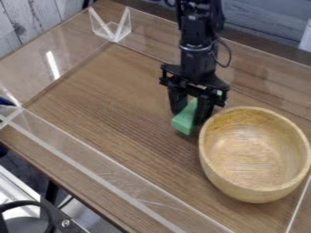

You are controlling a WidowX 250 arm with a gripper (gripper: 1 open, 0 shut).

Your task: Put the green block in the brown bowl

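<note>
- Camera view from above one corner of the table shows the green block just beside the brown bowl, on the side of the bowl's rim that faces the upper left of the picture.
- It is outside the bowl, and whether it touches the rim I cannot tell.
- The block stands tilted, with its lower end at the wooden surface or very near it, and its upper end hidden between the dark fingers.
- The gripper points straight down above the block, also just beside the bowl and not over the hollow of the bowl.
- Its two fingers stand partly apart, one on each side of the block, and they seem to hold the block between them.
- The black arm goes up from the gripper, away from the bowl, toward the top edge of the picture.
- The bowl rests on the brown wooden table with nothing inside it.
- A clear plastic wall runs along the table edge, well apart from the bowl, on the near left side.
- A small clear plastic stand sits at the far corner, well apart from the bowl.
</note>
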